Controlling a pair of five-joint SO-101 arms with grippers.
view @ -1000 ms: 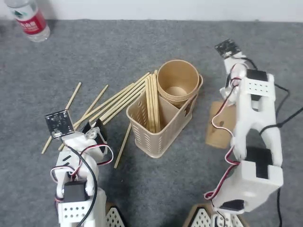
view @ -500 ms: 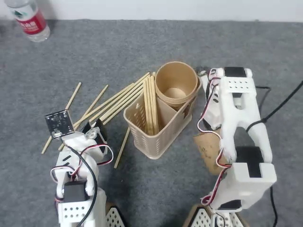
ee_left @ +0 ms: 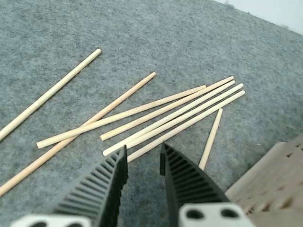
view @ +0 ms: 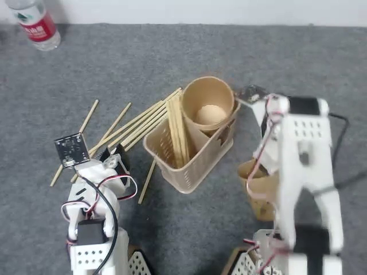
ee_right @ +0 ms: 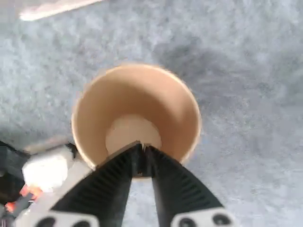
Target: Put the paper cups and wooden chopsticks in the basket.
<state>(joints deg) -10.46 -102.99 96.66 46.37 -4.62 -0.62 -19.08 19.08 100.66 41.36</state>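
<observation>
Grey fuzzy carpet (view: 172, 51): right pincer (ee_right: 141, 161) shut empty over paper cup (ee_right: 156, 99), left pincer (ee_left: 143, 152) apart.

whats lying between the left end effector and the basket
One loose chopstick lies between the left end effector and the basket, apart from both. The high view and the left wrist view both show it.

Paper cup (view: 258, 201) half hidden under right arm (view: 304, 149), bottle (view: 37, 26) cropped at top edge
</observation>
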